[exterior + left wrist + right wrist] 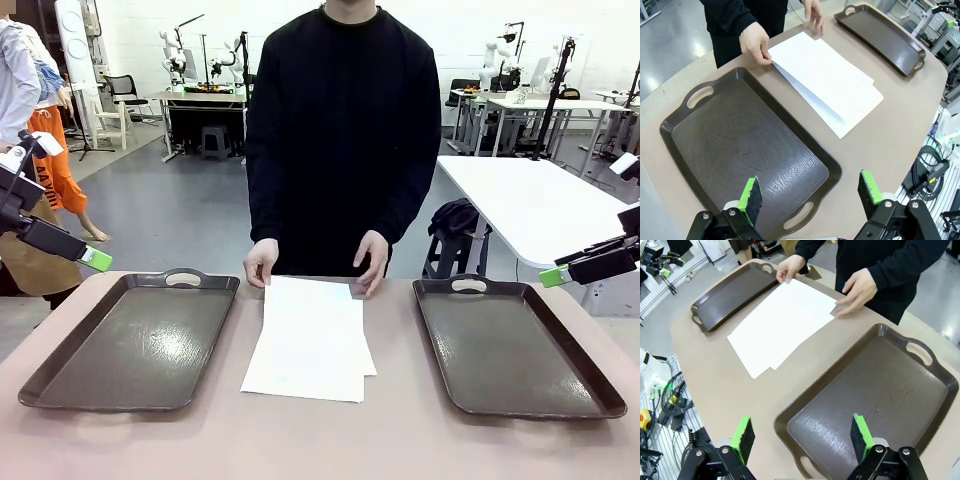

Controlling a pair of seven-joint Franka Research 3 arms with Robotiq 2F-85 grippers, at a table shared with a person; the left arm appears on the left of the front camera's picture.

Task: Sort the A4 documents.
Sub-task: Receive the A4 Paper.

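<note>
Both claws gape above trays (person's hands touch the A4 documents (310, 340)).

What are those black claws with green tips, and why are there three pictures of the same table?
The claws are the hands of two robot arms, called grippers. One picture is taken from between the arms, looking across the table at a person. There the left gripper and the right gripper hang at the sides, above the table.

The other two pictures come from small cameras on the robot's wrists, so you look along each gripper's own green fingers. Both grippers are open and hold nothing.

On the table lie two dark trays, the left tray and the right tray, both with nothing in them. Between them lies a small pile of white paper sheets. The person's hands touch the far end of the pile.
</note>
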